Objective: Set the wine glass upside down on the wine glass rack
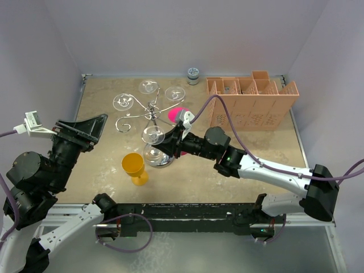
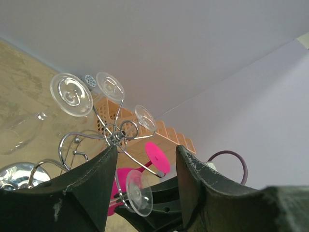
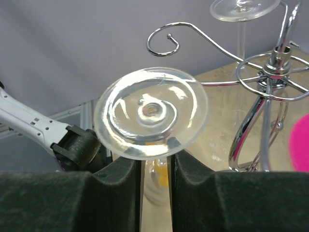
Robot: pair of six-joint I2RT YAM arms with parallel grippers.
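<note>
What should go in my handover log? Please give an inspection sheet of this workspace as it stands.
Surface: beige mottled table, pale scuffs near the front.
Job's things: wine glass rack upright, three clear glasses hanging on it foot up. Fourth wine glass is foot up beside it; whether it is seated on an arm cannot be told.
Clutter: yellow goblet upright; pink glass partly hidden; orange-pink slotted box; small grey jar at the back wall.
Grippers: left gripper open, empty. Right gripper has its fingers either side of the stem, grip unclear.
Cables: purple cable arcs from the right wrist.
Surroundings: pale walls on three sides.
</note>
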